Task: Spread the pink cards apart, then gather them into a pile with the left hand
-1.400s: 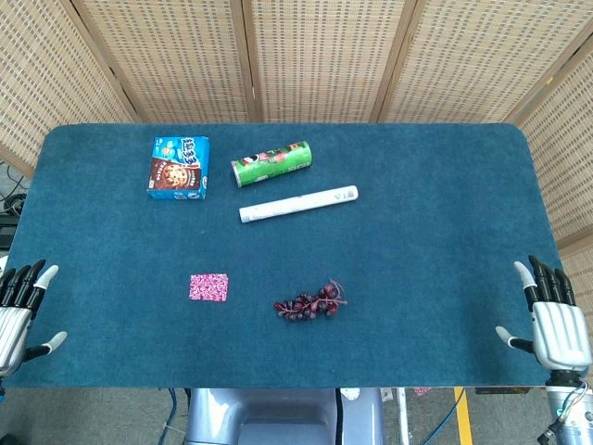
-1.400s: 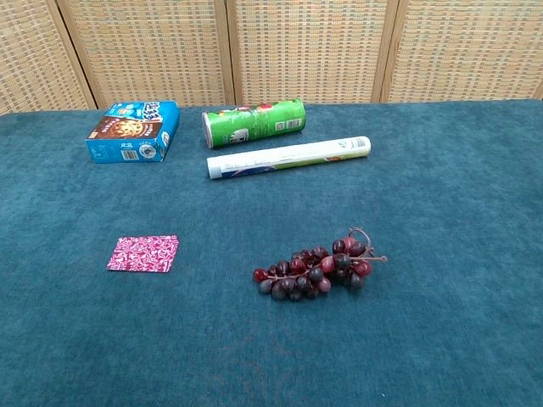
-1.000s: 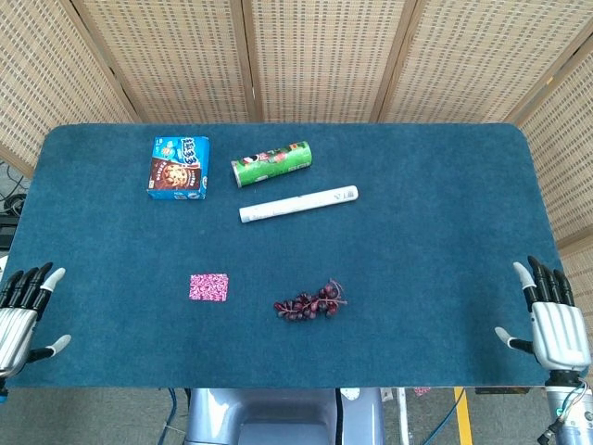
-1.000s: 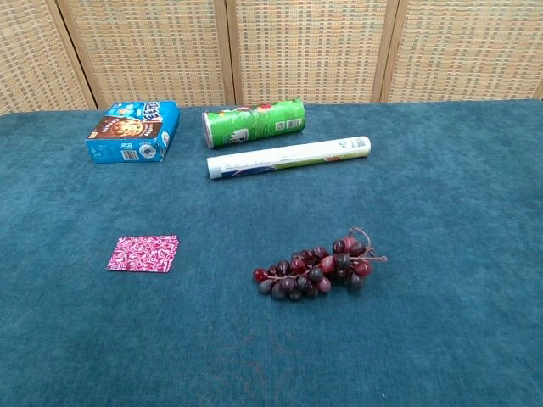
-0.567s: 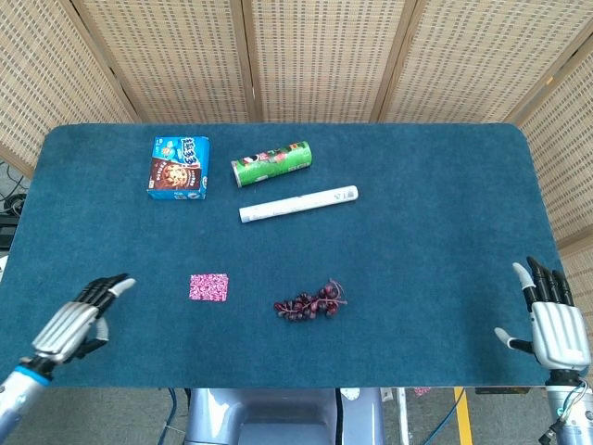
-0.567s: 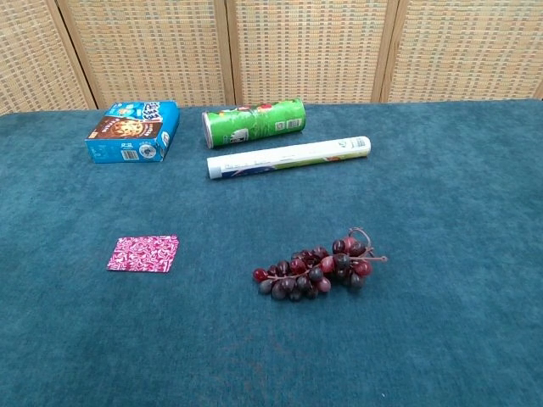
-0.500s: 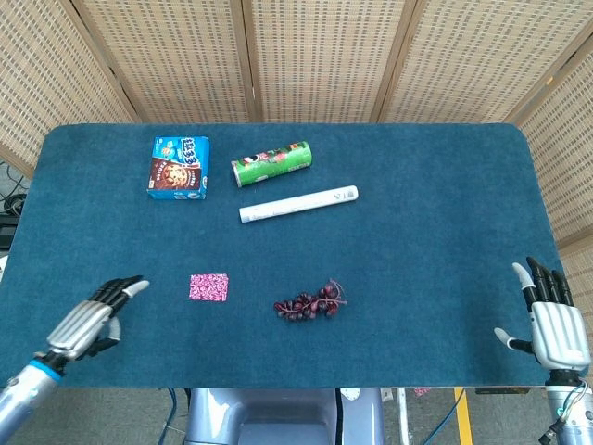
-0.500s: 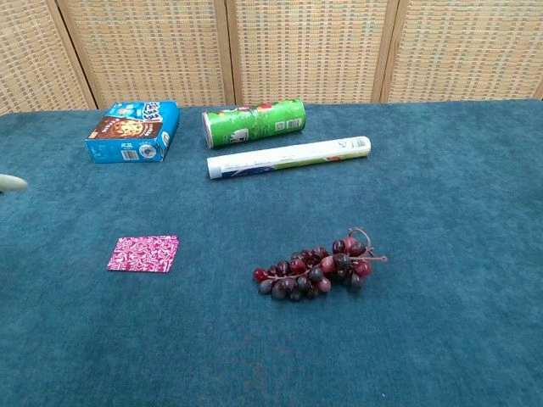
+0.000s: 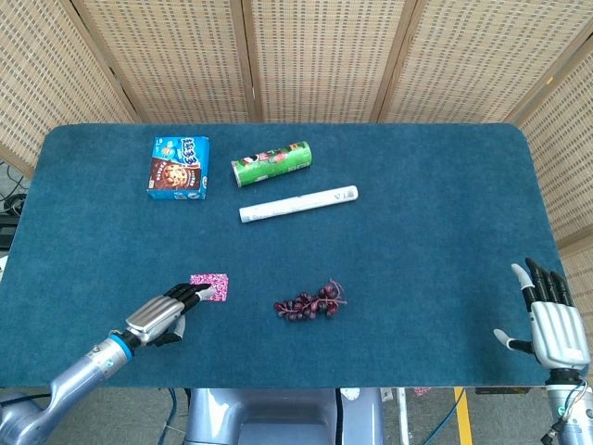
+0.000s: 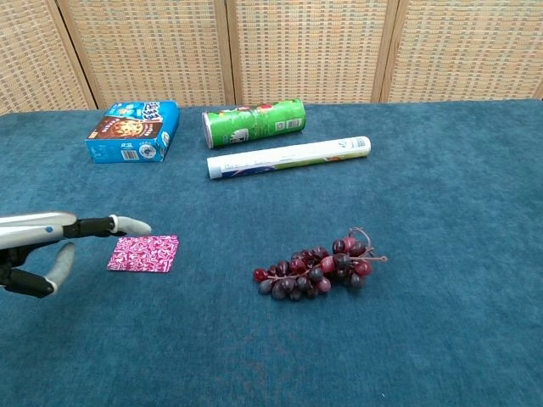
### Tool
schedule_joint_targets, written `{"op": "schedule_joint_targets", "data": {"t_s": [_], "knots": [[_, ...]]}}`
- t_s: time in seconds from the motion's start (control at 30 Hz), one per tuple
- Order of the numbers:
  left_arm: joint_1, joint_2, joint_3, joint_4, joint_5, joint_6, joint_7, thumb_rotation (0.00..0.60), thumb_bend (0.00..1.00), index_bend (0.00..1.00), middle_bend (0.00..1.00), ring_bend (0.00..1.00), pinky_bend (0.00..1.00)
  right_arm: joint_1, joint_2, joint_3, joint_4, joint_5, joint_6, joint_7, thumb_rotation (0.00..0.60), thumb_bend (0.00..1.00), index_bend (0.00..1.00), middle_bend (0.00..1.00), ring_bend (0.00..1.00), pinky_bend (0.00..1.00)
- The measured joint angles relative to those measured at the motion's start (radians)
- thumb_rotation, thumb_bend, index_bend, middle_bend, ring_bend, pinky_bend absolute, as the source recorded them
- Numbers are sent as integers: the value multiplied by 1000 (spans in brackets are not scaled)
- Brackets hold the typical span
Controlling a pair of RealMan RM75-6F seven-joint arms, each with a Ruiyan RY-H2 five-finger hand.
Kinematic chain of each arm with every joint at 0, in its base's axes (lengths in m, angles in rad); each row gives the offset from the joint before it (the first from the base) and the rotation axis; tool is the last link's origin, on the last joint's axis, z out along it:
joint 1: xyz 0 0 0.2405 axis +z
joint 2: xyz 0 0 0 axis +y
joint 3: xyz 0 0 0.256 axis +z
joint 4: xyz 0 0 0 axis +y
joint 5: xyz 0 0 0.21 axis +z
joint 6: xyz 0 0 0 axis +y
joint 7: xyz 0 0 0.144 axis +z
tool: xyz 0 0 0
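Just left hand [image 9: 163, 318] beside pink cards [image 10: 143, 253]

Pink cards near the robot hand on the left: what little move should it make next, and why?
Probably lower the fingertips of the left robot hand onto the pink cards. The cards lie in one neat stack on the table, not yet spread, and the chest view shows the fingers above the stack's near-left edge, apparently not touching it.

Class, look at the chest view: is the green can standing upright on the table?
No, the green can lies on its side behind the white tube.
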State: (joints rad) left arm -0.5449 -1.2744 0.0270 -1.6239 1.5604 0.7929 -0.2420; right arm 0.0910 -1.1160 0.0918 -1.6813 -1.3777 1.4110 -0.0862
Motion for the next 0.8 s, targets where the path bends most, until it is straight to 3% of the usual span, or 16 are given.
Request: {"op": "schedule_joint_targets", "data": {"t_s": [0.8], "knots": [[-110,-86,-27,64,-250,-172,108,600,1000,0,0,0,0,1,6,-1,-6,5,-6,8,600,131,68,0,0,0]]}}
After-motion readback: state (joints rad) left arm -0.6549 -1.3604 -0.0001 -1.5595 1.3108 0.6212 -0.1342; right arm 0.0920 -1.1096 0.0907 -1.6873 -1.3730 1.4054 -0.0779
